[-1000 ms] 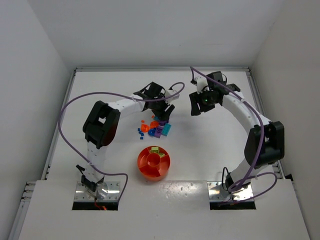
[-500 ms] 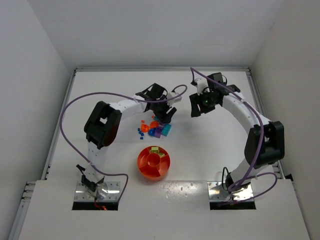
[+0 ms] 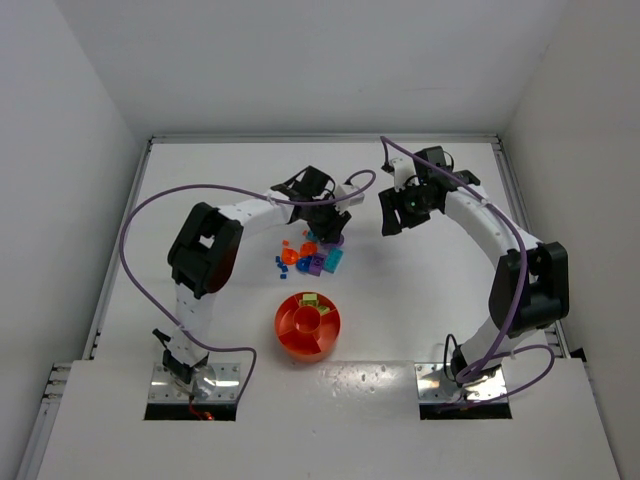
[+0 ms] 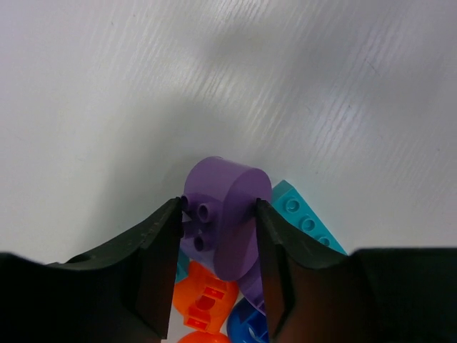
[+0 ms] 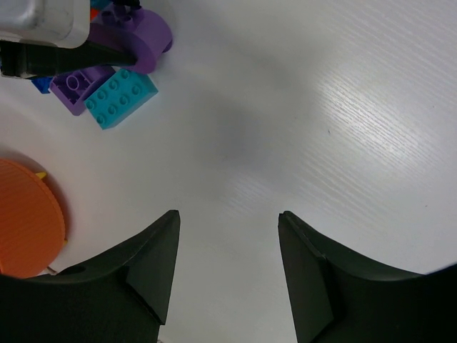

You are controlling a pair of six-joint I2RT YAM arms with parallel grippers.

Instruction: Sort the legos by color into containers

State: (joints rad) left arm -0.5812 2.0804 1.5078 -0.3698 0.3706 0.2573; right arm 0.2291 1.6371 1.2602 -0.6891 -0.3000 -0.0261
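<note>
The legos lie in a small pile [image 3: 310,258] on the white table, just beyond the round orange-red divided tray [image 3: 307,324] whose compartments are the containers. My left gripper [image 3: 328,238] is down at the pile's far edge. In the left wrist view its jaws [image 4: 218,207] are shut on a rounded purple lego [image 4: 227,229], both fingers touching its sides. A teal brick [image 4: 303,221], an orange piece [image 4: 207,304] and a blue piece [image 4: 246,325] lie just in front of it. My right gripper [image 5: 228,218] hangs open over bare table to the right of the pile, holding nothing.
The right wrist view shows the purple lego [image 5: 139,36] held by the left fingers, a teal brick [image 5: 120,96] beside it and the tray's rim [image 5: 25,229] at the left edge. A yellow-green piece [image 3: 310,299] lies in a far compartment of the tray. White walls enclose the table.
The left gripper's jaws have closed in on the purple lego at the pile's far edge. The right arm has barely moved.
</note>
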